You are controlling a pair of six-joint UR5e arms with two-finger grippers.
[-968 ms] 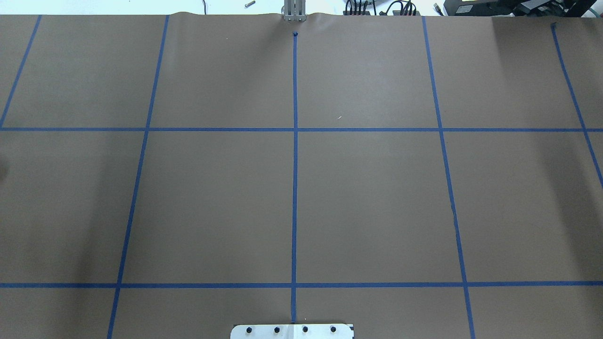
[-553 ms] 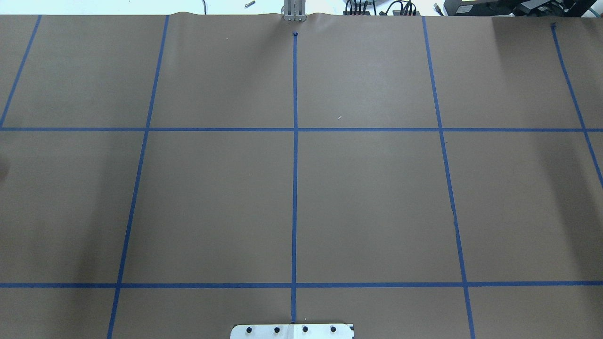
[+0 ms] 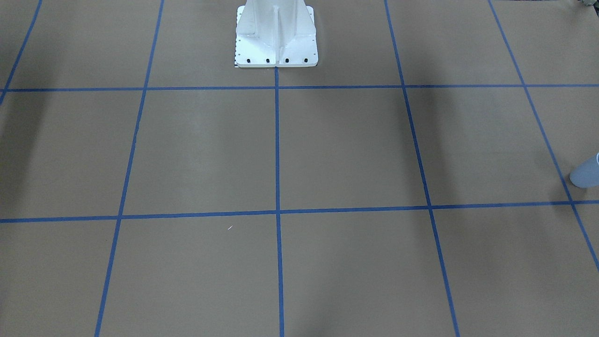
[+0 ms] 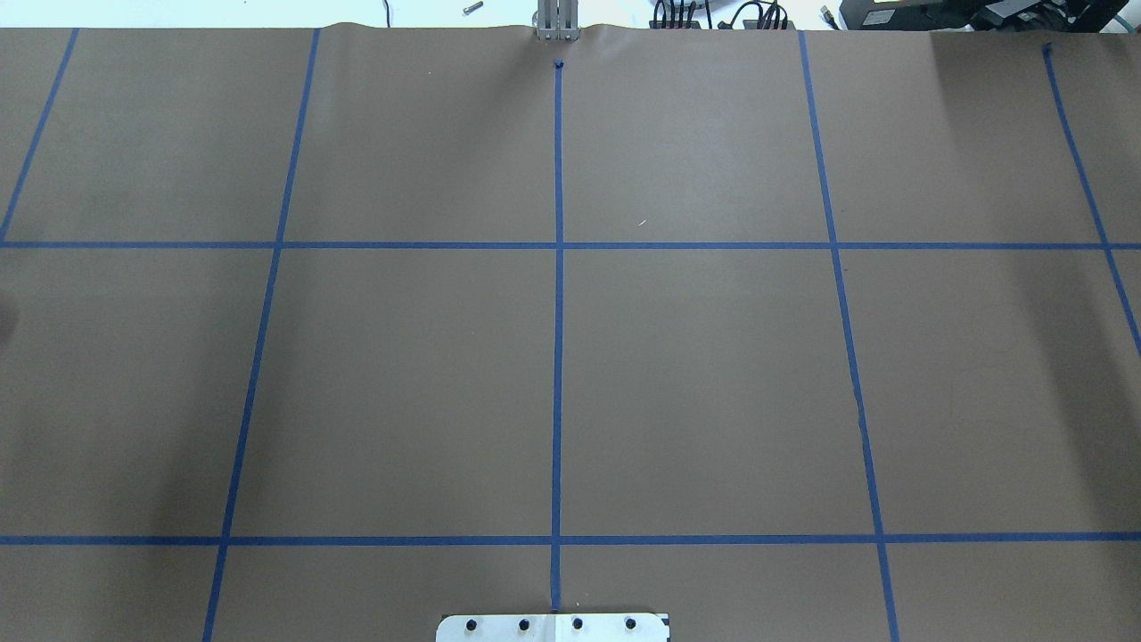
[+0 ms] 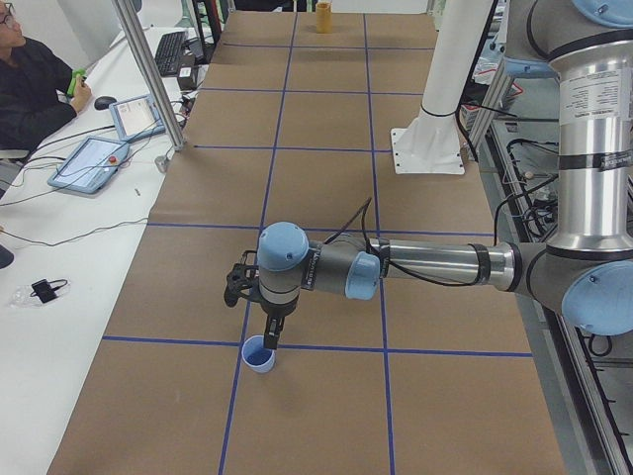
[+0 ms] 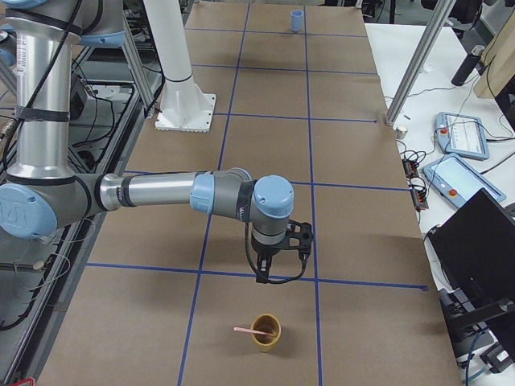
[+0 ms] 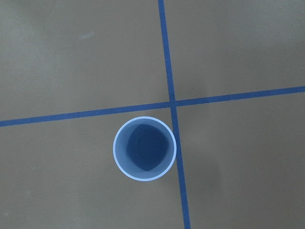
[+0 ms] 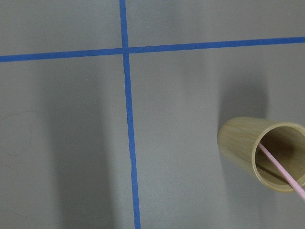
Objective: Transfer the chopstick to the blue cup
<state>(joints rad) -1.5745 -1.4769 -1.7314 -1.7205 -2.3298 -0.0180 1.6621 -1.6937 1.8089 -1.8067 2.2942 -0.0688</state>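
Note:
The blue cup stands upright and empty beside a crossing of blue tape lines, straight below the left wrist camera. In the exterior left view my left gripper hangs just above the blue cup; I cannot tell whether it is open or shut. The pink chopstick leans inside a tan bamboo cup, its end sticking out over the rim. My right gripper hovers behind that bamboo cup and the chopstick, apart from both; I cannot tell its state either. No fingers show in the wrist views.
The white robot pedestal stands at the table's robot side. A metal post rises at the operators' edge. A person sits at a side table with tablets. A laptop sits off the right end.

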